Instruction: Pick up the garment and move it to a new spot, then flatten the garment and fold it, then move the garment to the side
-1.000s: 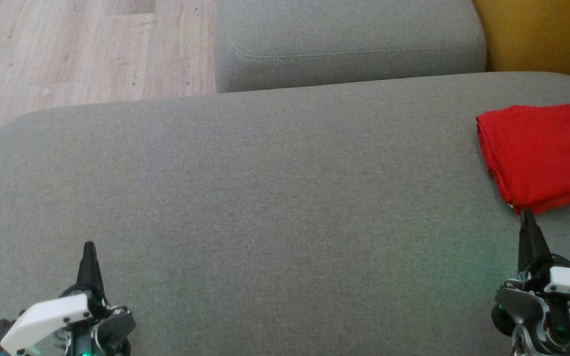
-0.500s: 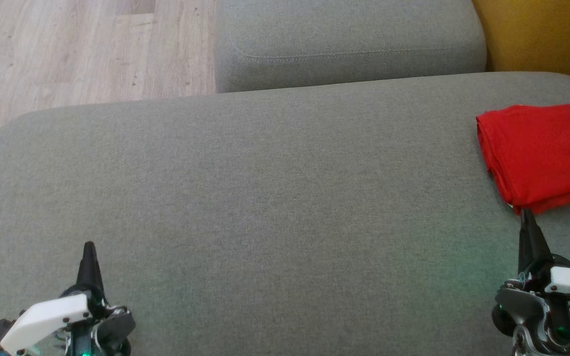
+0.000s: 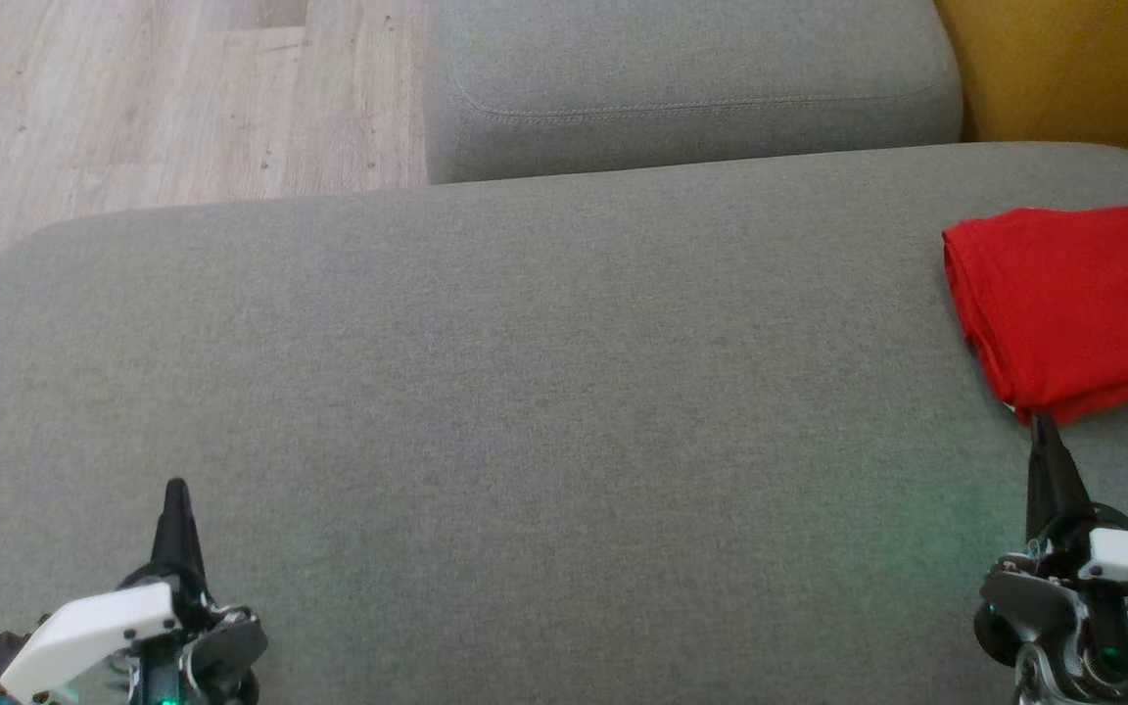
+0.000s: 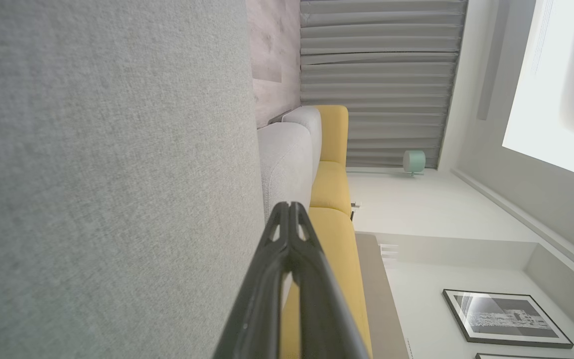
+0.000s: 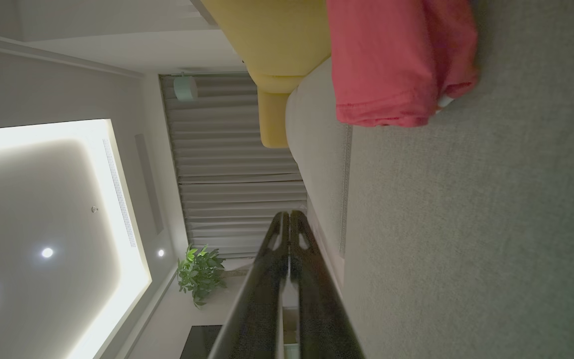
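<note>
Lying folded, garment (image 3: 1063,304) just beyond right jaws, seemingly apart

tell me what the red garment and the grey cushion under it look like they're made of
Red garment: looks like soft knit jersey, probably cotton, with a matte finish. It lies in limp folded layers and carries a dark print.
Grey cushion: woven upholstery fabric, matte and slightly heathered, with a fine grainy texture up close. Its filling cannot be seen.
</note>
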Controlling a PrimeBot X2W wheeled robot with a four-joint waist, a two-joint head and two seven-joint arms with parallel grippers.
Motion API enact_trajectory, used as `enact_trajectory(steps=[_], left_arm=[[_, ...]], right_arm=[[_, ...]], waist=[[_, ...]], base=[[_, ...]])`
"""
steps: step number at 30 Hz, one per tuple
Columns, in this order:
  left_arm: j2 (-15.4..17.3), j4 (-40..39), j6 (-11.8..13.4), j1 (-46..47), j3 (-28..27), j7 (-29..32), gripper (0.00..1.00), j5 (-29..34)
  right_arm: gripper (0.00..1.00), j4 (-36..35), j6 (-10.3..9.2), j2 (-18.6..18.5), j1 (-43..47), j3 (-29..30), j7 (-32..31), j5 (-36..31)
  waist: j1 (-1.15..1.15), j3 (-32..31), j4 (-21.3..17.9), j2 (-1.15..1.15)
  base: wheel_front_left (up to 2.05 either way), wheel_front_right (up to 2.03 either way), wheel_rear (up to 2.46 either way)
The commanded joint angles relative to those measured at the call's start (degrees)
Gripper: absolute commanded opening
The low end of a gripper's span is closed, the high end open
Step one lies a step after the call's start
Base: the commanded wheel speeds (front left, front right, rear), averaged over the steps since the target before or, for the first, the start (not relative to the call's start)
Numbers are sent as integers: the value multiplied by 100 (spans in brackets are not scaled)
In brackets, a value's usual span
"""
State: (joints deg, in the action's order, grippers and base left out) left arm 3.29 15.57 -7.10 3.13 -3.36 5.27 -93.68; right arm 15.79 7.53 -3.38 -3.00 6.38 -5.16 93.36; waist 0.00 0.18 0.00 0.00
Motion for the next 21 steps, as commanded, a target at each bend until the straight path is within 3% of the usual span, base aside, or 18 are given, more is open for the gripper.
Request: enact_trajectory(steps=[1,21], left_arm=[[42,-158,-38,296,-203,31,0,57],[22,-156,-38,298,-231,53,0,80]], right_arm=[[0,-183,-4,-26,-308,-89,-50,-33],[0,-181,-4,-8,-311,-64,-70,-55]], waist=[[0,0,0,0],[0,0,0,0]], base=[[0,0,0],[0,0,0]])
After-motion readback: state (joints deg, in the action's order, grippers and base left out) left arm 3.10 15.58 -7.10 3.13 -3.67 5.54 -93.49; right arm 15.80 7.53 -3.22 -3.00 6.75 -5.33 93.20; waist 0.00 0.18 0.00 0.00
